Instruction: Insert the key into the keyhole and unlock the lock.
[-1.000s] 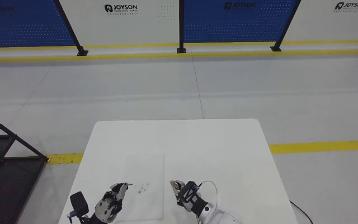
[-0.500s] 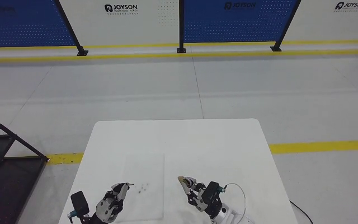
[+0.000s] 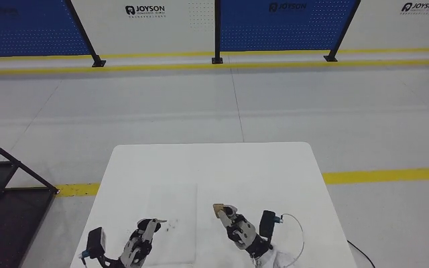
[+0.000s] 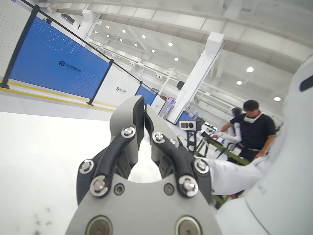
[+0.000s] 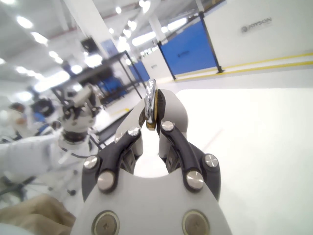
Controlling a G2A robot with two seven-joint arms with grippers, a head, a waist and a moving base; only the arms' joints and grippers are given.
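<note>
Right wrist view: lock (image 5: pixel 150 106) edge-on, half-hidden

Big hall, lt grey floor (image 3: pixel 201 107) w/ faint seams. White table (image 3: pixel 268 167), rounded corners, few dark specks (image 3: pixel 167 224) nr its near edge. Yellow floor line (image 3: pixel 375 176) shows on both sides of table. Further back, double yellow line (image 3: pixel 167 65) runs along a fence of panels: blue perforated panels (image 3: pixel 281 23) alternating w/ white panels (image 3: pixel 144 30), black posts (image 3: pixel 216 30) on flat feet btwn them. Black metal frame (image 3: pixel 20 175) stands on floor left of table. Overhead: white ceiling w/ beams, rows of round ceiling lights (image 4: pixel 170 44), bright. Tall white column (image 4: pixel 199 74) goes up to ceiling. Black shelving rack (image 5: pixel 110 72) in right wrist view, blurred.
</note>
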